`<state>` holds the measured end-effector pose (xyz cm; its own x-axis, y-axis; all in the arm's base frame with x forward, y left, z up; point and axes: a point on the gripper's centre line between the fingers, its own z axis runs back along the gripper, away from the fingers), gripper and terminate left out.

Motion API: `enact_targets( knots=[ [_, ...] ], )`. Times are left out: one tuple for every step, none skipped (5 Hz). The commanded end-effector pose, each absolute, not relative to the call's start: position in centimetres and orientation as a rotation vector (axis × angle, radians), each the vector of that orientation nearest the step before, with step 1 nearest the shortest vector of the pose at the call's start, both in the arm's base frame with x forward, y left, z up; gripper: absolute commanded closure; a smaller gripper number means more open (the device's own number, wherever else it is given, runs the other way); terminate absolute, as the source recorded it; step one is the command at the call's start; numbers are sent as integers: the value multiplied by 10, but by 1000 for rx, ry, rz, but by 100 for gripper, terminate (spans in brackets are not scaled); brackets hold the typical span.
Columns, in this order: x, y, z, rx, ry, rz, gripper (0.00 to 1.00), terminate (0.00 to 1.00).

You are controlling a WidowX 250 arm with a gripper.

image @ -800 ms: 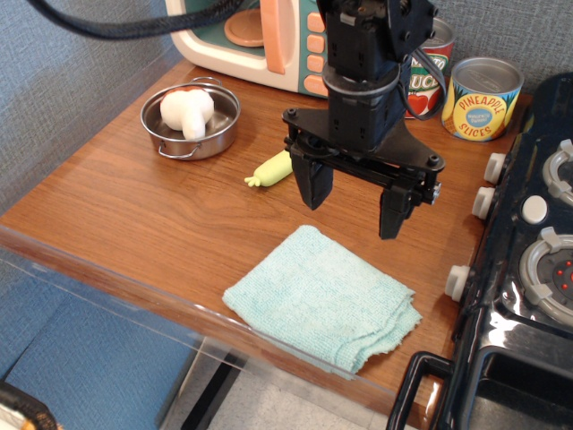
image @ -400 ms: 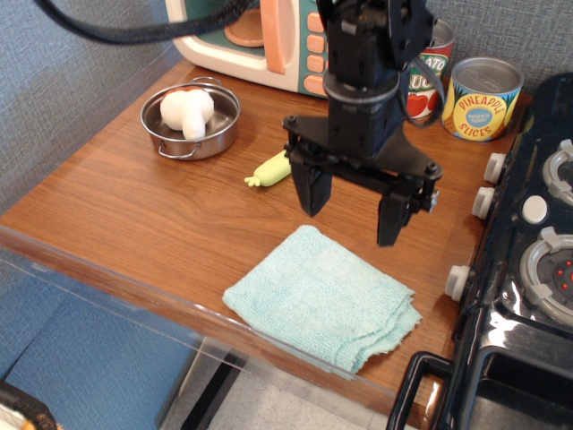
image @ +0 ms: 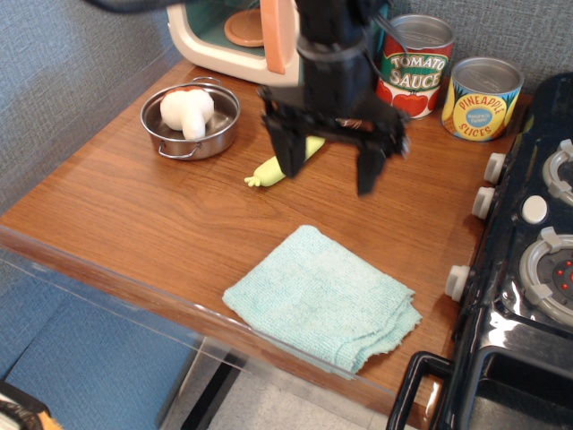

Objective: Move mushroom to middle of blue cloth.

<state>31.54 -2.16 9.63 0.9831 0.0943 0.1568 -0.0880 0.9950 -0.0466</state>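
The mushroom (image: 186, 111) lies in a steel pot (image: 192, 125) at the back left of the wooden counter, white stem up and a bit of red cap showing at its far side. The blue cloth (image: 322, 297) lies flat near the counter's front edge, with nothing on it. My gripper (image: 329, 173) hangs open and empty above the middle of the counter, behind the cloth and to the right of the pot. Its two black fingers (image: 289, 157) stand wide apart.
A yellow-green toy handle (image: 281, 165) lies between the pot and my gripper, partly hidden by a finger. A toy microwave (image: 243, 36) stands at the back. A tomato sauce can (image: 413, 65) and a pineapple can (image: 482, 98) stand back right. A black toy stove (image: 528, 269) fills the right side.
My gripper has moved back and to the left, away from the cloth and toward the pot. It stays open. Mushroom and cloth have not moved.
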Motion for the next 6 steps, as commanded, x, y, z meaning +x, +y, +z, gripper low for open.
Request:
enact_targets(
  knots=[
    [384, 69, 119, 0, -277, 292, 0, 0],
    [398, 113, 131, 47, -320, 350, 0, 0],
    [390, 140, 139, 89, -337, 389, 0, 0],
    [376, 159, 125, 97, -297, 466, 0, 0],
    [374, 171, 102, 111, -240, 516, 0, 0],
    [375, 174, 80, 110, -174, 534, 0, 0]
  ],
)
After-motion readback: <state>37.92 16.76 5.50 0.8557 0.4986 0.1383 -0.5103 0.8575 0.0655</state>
